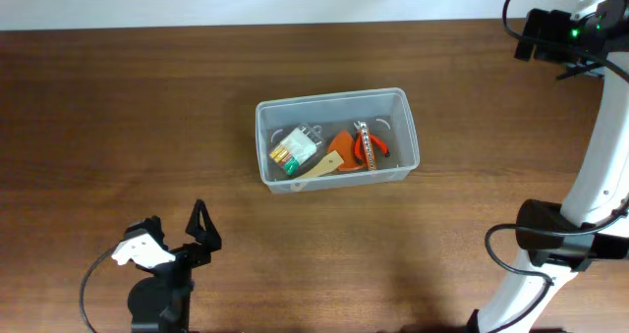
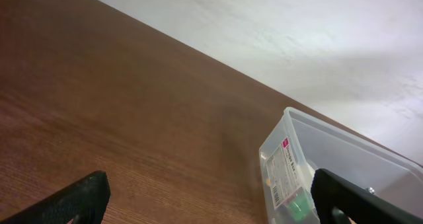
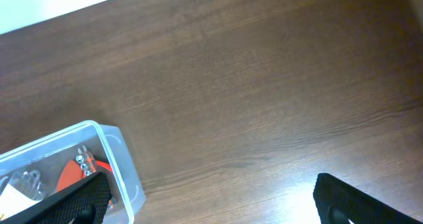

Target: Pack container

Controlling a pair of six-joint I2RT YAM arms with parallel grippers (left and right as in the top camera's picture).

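A brown wooden counter [image 1: 118, 117] fills the overhead view, with a white wall along its far edge. The right arm [image 1: 604, 166] rises along the right edge and reaches to the far right corner. The left arm [image 1: 157, 274] sits low at the near left.

The container [image 1: 334, 97] stands upright near the middle of the counter. Its long axis runs left to right, with the right end turned slightly toward the far side.

The left gripper [image 2: 210, 184] is spread wide with nothing between its fingers. The container lies to its far right, short end toward it, near but not touching. The right gripper [image 3: 211, 184] is also spread wide and empty. From it the container lies to the near left, well apart. The left gripper looks the nearer of the two, so any reach to the container would probably be shorter from that side, toward its left end.

Inside the container, a battery pack [image 1: 295, 148] lies in the left half. An orange piece [image 1: 342, 144] lies in the middle, and red-handled pliers [image 1: 370, 146] lie to the right. A pale wooden stick [image 1: 316, 170] runs along the near wall. With these already inside, the packing seems well advanced.
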